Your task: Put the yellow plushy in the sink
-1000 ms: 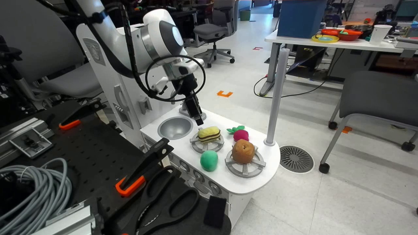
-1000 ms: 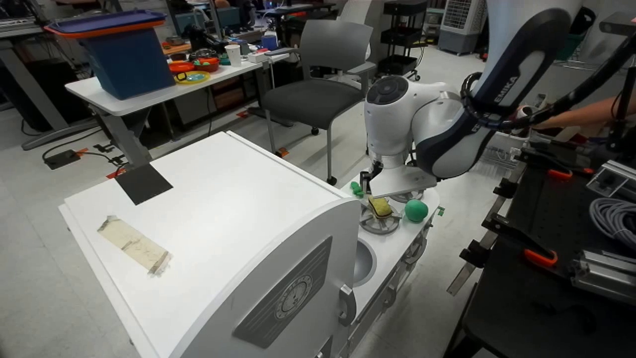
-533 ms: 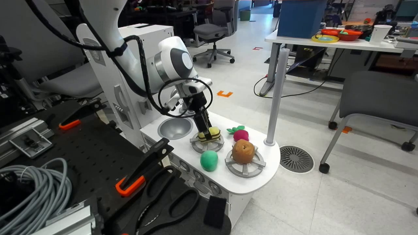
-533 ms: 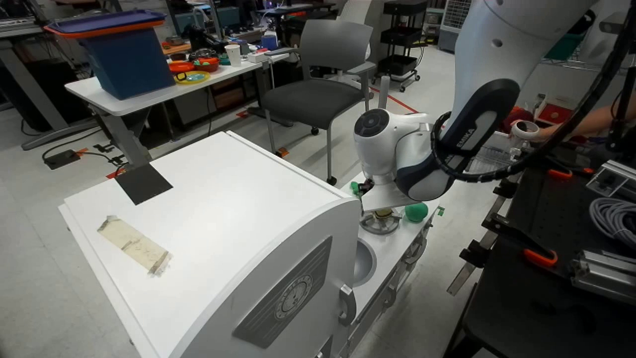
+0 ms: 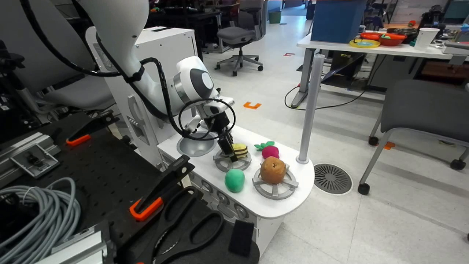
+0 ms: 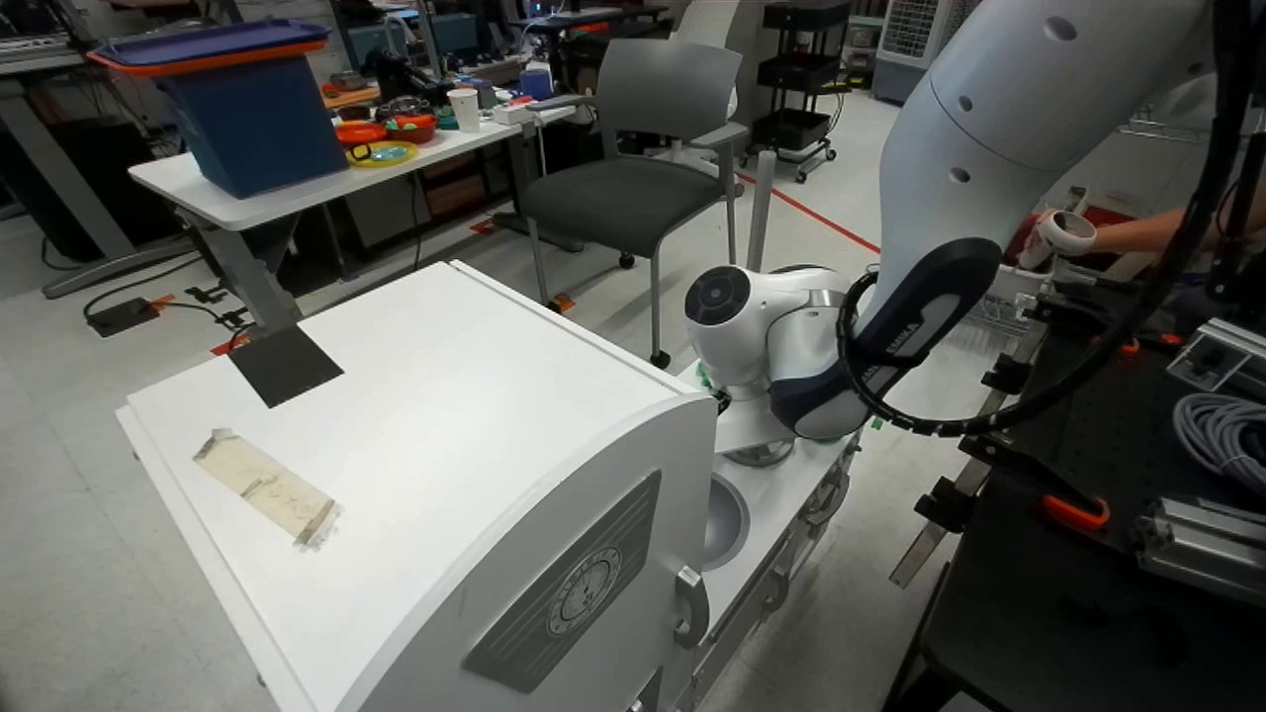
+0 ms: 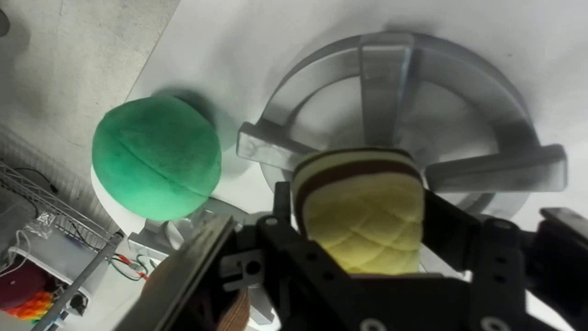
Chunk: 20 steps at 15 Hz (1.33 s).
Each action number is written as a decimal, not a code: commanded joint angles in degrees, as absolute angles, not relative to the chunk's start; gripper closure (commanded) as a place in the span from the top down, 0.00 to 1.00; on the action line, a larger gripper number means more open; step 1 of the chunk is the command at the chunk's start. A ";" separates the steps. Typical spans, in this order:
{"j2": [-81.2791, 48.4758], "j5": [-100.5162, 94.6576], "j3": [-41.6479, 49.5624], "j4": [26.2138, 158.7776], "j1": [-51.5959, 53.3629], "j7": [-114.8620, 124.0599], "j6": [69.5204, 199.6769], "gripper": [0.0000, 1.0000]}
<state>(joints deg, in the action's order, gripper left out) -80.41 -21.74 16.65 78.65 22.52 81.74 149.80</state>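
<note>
The yellow plushy (image 5: 240,150), with dark brown stripes, lies on a grey toy burner (image 5: 221,165) beside the sink. My gripper (image 5: 233,157) is lowered around it, pointing down. In the wrist view the plushy (image 7: 367,216) fills most of the space between my fingers. The right finger appears to touch its side, and a thin gap shows at the left finger. The plushy does not look squeezed. The round grey sink (image 5: 196,145) is next to the burner, and it also shows in an exterior view (image 6: 727,519). There, my arm hides the plushy and gripper.
A green plush (image 5: 234,180) lies close to the burner; it also shows in the wrist view (image 7: 156,158). A brown plush (image 5: 273,170) sits on another burner (image 5: 274,193). A pink plush (image 5: 270,152) lies behind it. A tall white cabinet (image 6: 425,425) stands beside the sink.
My gripper has come down from above the plushy to around it, sinking a little lower in the last half second. The plushy has not visibly moved.
</note>
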 commanded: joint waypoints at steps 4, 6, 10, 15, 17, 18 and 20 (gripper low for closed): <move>-75.86 -24.40 16.26 82.71 26.86 78.83 152.14 0.12; -72.54 -25.11 13.98 87.15 28.00 77.49 156.06 0.02; -69.44 -20.67 10.58 92.57 31.91 74.95 161.38 0.04; -73.08 -17.89 13.76 92.26 37.41 76.49 163.36 0.04; -74.72 -16.96 15.90 90.88 39.45 76.87 164.29 0.04; -75.60 -16.24 17.22 90.12 40.32 77.05 164.89 0.04; -77.48 -14.78 19.78 87.99 41.66 77.54 165.62 0.04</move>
<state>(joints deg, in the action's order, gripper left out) -74.27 -17.72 15.69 91.48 38.67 76.59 163.87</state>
